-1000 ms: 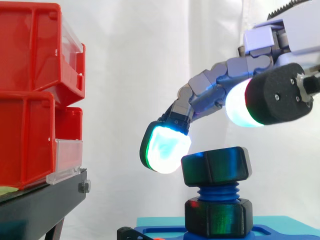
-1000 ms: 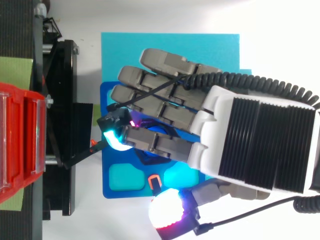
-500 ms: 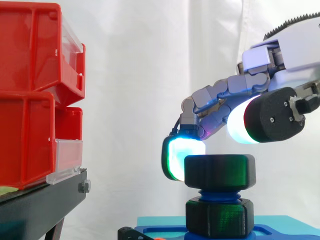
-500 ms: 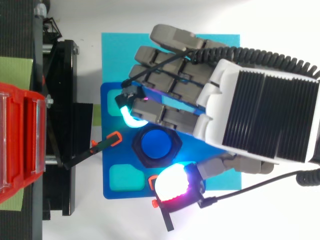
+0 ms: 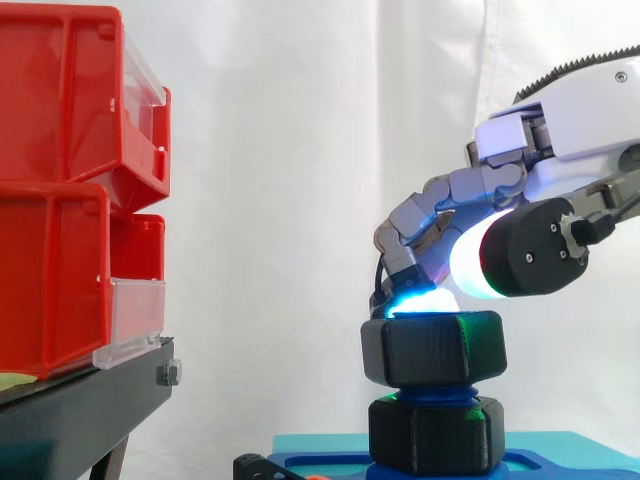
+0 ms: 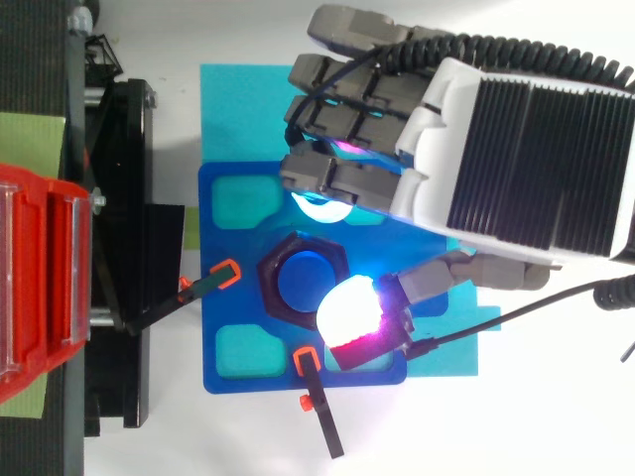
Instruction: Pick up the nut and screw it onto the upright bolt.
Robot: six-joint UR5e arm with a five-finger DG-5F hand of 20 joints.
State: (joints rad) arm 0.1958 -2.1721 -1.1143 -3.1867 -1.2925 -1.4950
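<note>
Closest to the side camera is the hand, which hangs just over the nut. I cannot tell if it is clamped on the nut or only rests above it.

The nut is not lying loose. It already sits on the upright bolt, and only a short piece of blue thread shows under it. Below this thread there is a black hexagonal collar at the foot of the bolt.

The nut is thick and six-sided, matt black, with rounded corners, and it looks like moulded or printed plastic. You can expect it to be light and stiff, not fragile and not very slippery. I think the best hold is on two opposite flats, near the upper half. At the corners the hold may slide off. The thread is coarse and probably also plastic, so please keep the nut level when you turn it, otherwise it may jam.

Under the bolt is a glossy blue plate with paler recesses. It lies on a flat turquoise mat on the white desk. Well apart, on the side away from the hand, there is the black stand with the shiny red bins. Behind everything hangs the soft white curtain.
</note>
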